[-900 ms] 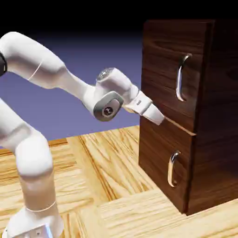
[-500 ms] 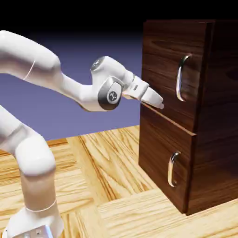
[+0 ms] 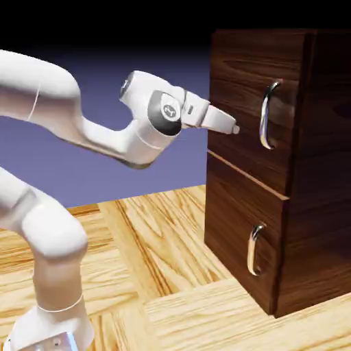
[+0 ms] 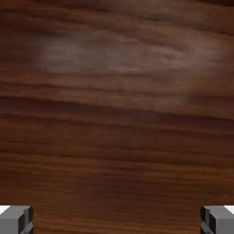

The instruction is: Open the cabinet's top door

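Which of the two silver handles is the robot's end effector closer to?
The upper one, longer, on the top door; the other is shorter, on the bottom door.

My arm comes in from the exterior view's left, elbow bent, wrist raised, and my gripper points right, tilted slightly down! Fingertips wide apart at the hand view's bottom edge, nothing between them!

Top door above the lower door, cabinet at the exterior view's right, arm at its left
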